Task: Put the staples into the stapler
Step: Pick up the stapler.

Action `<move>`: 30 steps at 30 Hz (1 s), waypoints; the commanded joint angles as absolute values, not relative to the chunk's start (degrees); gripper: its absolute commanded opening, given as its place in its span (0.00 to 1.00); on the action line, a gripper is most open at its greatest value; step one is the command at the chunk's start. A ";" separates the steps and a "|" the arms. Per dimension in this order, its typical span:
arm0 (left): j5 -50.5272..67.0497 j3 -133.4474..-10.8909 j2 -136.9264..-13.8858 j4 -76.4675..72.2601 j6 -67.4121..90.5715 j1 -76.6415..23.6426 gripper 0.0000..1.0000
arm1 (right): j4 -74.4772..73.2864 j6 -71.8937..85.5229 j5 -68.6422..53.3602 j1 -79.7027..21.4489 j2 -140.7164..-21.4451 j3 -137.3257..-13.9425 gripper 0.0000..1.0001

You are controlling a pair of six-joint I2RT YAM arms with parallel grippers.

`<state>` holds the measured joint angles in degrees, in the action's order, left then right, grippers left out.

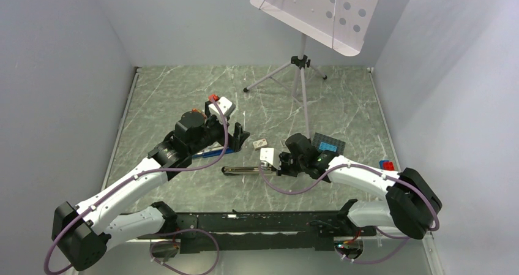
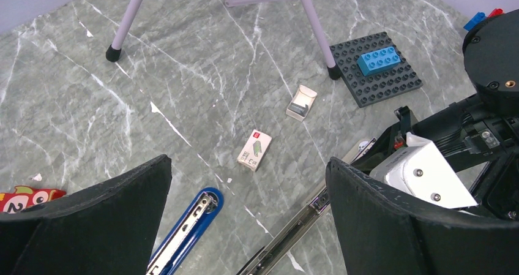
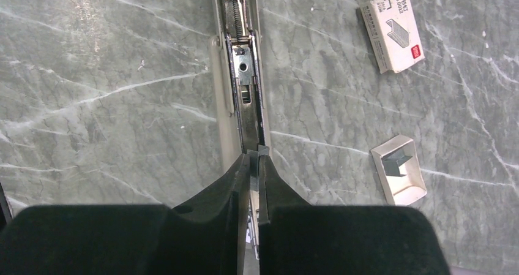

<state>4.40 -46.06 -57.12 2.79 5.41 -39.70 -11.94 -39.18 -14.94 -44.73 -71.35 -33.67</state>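
Note:
The stapler [image 3: 243,73] lies opened flat on the marble table, its silver magazine rail [image 1: 242,169] facing up. My right gripper [image 3: 255,154] hangs over the near end of that rail, shut on the staples [image 3: 255,163], a thin grey ridged block showing between the tips. In the top view the right gripper [image 1: 273,168] sits at the rail's right end. My left gripper [image 2: 248,165] is wide open and holds nothing, hovering above the table to the left of the stapler [image 2: 294,226]; in the top view the left gripper [image 1: 237,135] is behind the rail.
A blue stapler [image 2: 183,232] lies left of the silver one. A staple box [image 3: 393,29] and its open tray [image 3: 399,183], with a dark staple block inside, lie behind the silver stapler. A black baseplate with a blue brick [image 2: 376,67] and a tripod [image 1: 300,73] stand further back.

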 commanded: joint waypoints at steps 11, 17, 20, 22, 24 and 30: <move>7.76 -46.32 -56.91 -2.54 10.30 -37.74 0.99 | -12.49 -35.58 -16.10 -42.83 -65.21 -36.91 0.11; 19.98 -41.96 -57.26 -12.51 33.80 -26.70 0.99 | -11.71 -31.28 -22.55 -39.38 -64.71 -39.70 0.11; 27.54 -39.65 -59.17 -18.28 45.75 -21.83 1.00 | -10.33 -30.55 -23.63 -38.32 -65.35 -40.29 0.11; 32.48 -38.77 -61.66 -21.49 52.90 -19.39 0.99 | -9.48 -30.56 -24.49 -37.57 -65.49 -40.53 0.11; 36.98 -38.59 -64.49 -24.74 58.43 -18.13 0.99 | -8.64 -31.65 -24.78 -37.36 -65.01 -40.40 0.11; 50.08 -44.07 -75.80 -23.02 64.99 -18.06 0.93 | -5.85 -35.05 -26.12 -37.29 -63.33 -40.64 0.11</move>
